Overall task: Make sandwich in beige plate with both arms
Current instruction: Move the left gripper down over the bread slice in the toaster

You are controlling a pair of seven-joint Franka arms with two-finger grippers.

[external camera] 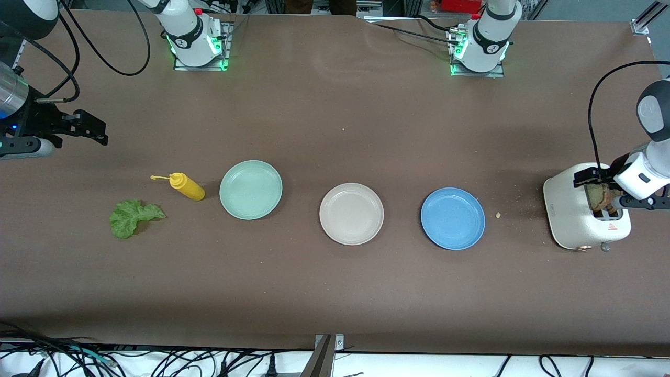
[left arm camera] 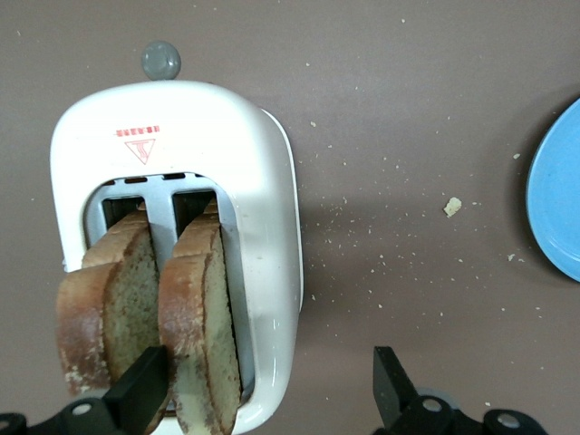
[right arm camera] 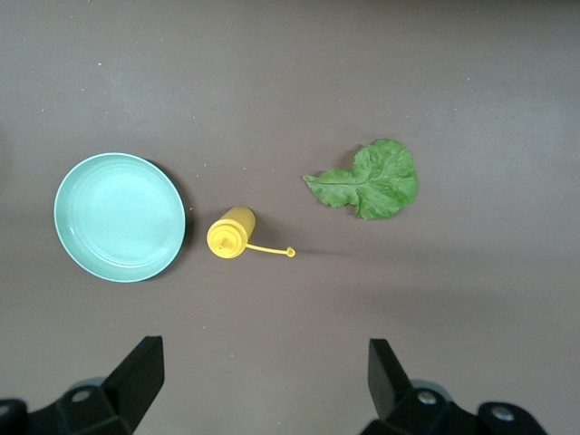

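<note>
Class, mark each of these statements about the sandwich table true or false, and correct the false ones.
1. The beige plate holds nothing. True.
2. Two bread slices stand in the toaster. True.
3. The lettuce leaf lies on the mint-green plate. False: it lies on the table, with the yellow bottle between it and that plate.
4. The left gripper is shut on a slice. False: it is open, over the toaster.
5. The right gripper is open and holds nothing. True.
</note>
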